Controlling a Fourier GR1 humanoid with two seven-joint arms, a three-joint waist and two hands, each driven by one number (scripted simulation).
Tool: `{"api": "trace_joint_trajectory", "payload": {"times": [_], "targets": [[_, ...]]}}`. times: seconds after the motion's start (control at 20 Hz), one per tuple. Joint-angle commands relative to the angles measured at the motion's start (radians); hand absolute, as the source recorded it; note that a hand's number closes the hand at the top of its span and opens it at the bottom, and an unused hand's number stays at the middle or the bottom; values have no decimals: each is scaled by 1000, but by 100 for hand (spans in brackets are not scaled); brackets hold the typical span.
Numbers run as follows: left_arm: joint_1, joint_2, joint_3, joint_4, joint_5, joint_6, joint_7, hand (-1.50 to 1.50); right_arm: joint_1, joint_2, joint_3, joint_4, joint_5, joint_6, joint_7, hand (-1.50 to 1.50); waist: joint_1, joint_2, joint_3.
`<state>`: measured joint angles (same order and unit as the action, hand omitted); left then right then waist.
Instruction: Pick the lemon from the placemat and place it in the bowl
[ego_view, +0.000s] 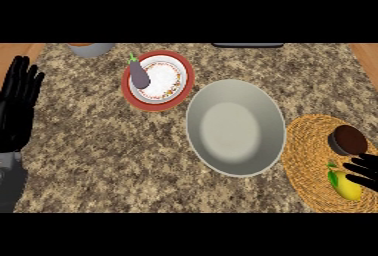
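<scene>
Two hands: both are showing over the granite tabletop (111, 150), one at each side edge.
Bowl: a wide grey bowl (235, 127) is sitting near the middle, holding nothing.
Plate: a small patterned plate (164, 75) is lying on a red round mat (184, 87) up and left of the bowl; an eggplant (138, 73) is resting on the plate's left part.
Placemat: a woven straw placemat (314, 155) is lying at the right, just beside the bowl's rim.
Lemon: the lemon (348, 189) is lying on the placemat's lower right part, with a green leaf at its upper left.
Dark object: a round brown-topped thing (348, 140) is sitting on the placemat above the lemon.
Right hand: the right hand (363, 171) is reaching in from the right edge, fingers straight and spread, lying over the lemon's upper end and grasping nothing.
Left hand: the left hand (18, 102) is resting at the left edge, fingers straight and up.
Far edge: a grey pot (91, 48) is partly showing at the top left.
Open room: bare tabletop is stretching between the left hand and the bowl.
</scene>
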<state>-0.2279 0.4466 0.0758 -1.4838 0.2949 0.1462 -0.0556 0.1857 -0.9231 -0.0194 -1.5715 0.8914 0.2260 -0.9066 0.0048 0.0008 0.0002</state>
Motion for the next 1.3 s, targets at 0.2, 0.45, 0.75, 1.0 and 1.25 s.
{"api": "trace_joint_trajectory", "payload": {"times": [0.2,0.45,0.75,1.0,1.25], "targets": [[-10,-35,28,81,-42,-33,-55,0,-78,68,46,89,52,-14,-109,-150,-8,0,0],[-1,-48,41,39,-51,-42,-23,0,-126,105,80,151,118,-40,-106,-150,-4,0,0],[-14,-56,58,12,-74,-46,2,0,-159,143,79,302,205,-112,-129,-150,-2,0,0],[44,-92,67,-21,-90,-50,-18,0,-85,194,88,181,231,-93,-60,-150,-9,-2,0],[-15,-108,62,-16,-123,-38,30,0,-225,254,84,369,301,-117,-71,-150,-3,-1,0]]}}
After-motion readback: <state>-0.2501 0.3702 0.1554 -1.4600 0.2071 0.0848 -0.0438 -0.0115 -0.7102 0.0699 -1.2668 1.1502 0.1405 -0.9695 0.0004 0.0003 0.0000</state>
